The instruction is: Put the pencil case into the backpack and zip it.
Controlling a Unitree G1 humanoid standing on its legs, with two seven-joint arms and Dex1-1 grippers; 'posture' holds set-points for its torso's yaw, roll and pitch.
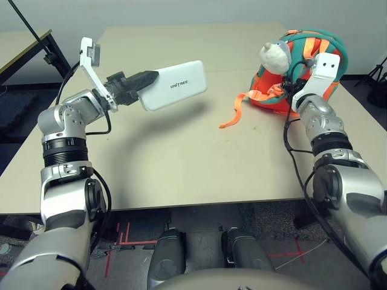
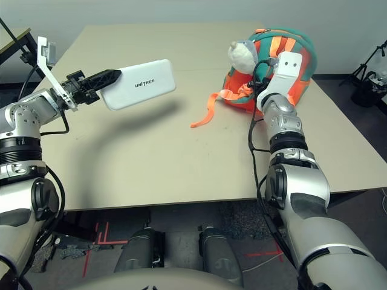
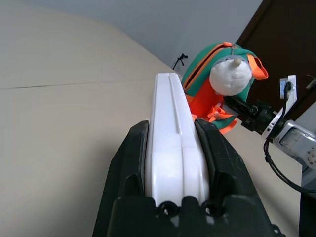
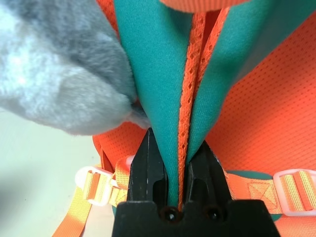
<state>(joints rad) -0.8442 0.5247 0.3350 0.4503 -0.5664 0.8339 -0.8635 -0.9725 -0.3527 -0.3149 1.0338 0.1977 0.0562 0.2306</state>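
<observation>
Left gripper point(image 1: 144, 79) holds the pencil case point(image 1: 174, 85) up in the air, over the left part of the desk point(image 1: 181, 163). Its two black fingers point(image 3: 131, 163) press on both flat sides of one short end of the case. The case is white and flat, with small dark letters on its side. It sticks out level toward the backpack point(image 1: 314, 51) but is well apart from it. A soft shadow of the case lies on the desk under it. The backpack sits near the far right corner of the desk. It is orange with teal trim. A grey-white plush toy point(image 1: 275, 55) hangs on the side of the backpack that faces the case. One orange strap point(image 1: 234, 113) trails from the backpack across the desk toward the middle. The right gripper point(image 4: 178, 165) is at the backpack, just beside the plush toy. Its fingers point(image 4: 148, 163) are pinched close together on a fold of the backpack, with teal cloth and a thin orange mesh strip between them. White plastic buckles point(image 4: 94, 185) on orange straps show close to this gripper.
</observation>
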